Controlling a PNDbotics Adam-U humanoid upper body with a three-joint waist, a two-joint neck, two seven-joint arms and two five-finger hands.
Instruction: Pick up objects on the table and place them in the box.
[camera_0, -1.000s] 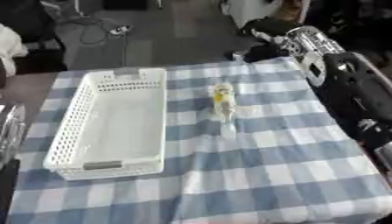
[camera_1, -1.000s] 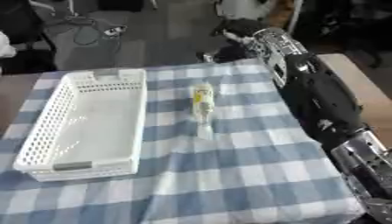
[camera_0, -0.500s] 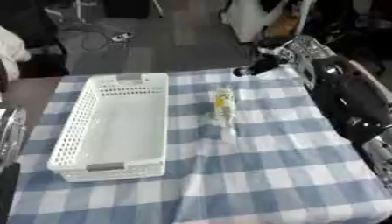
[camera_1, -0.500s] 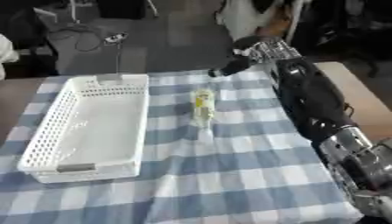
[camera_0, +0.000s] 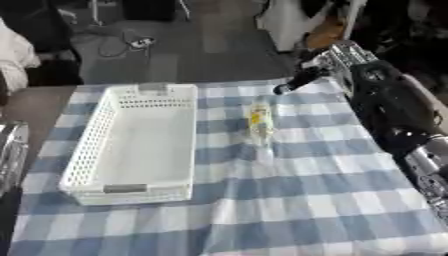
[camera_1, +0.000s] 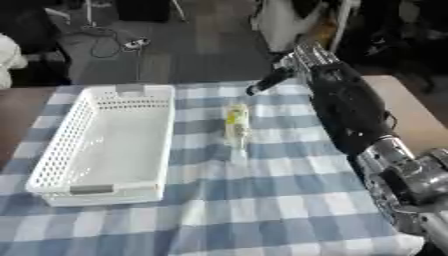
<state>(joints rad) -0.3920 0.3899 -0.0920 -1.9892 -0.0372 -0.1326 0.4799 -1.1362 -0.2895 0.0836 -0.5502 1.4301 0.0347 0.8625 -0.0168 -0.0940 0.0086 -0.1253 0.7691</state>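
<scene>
A clear tube-like packet with a yellow and green label (camera_0: 260, 123) lies lengthwise on the checked cloth, just right of the white mesh basket (camera_0: 105, 142). The basket has nothing in it. My right hand (camera_0: 302, 77) hovers over the far edge of the table, up and right of the packet, apart from it; its dark fingers (camera_1: 265, 82) point down-left, straight and holding nothing. The right arm (camera_1: 346, 107) runs along the table's right side. My left hand shows in neither view.
The blue and white checked cloth (camera_0: 289, 200) covers the table. A metallic object (camera_0: 9, 150) sits at the left edge. Cables and dark furniture stand on the floor beyond the far edge. A wooden surface (camera_1: 411, 110) lies right of the cloth.
My right hand has come lower and nearer, from beyond the far edge toward the packet. The whole picture has shifted too, so the head has moved.
</scene>
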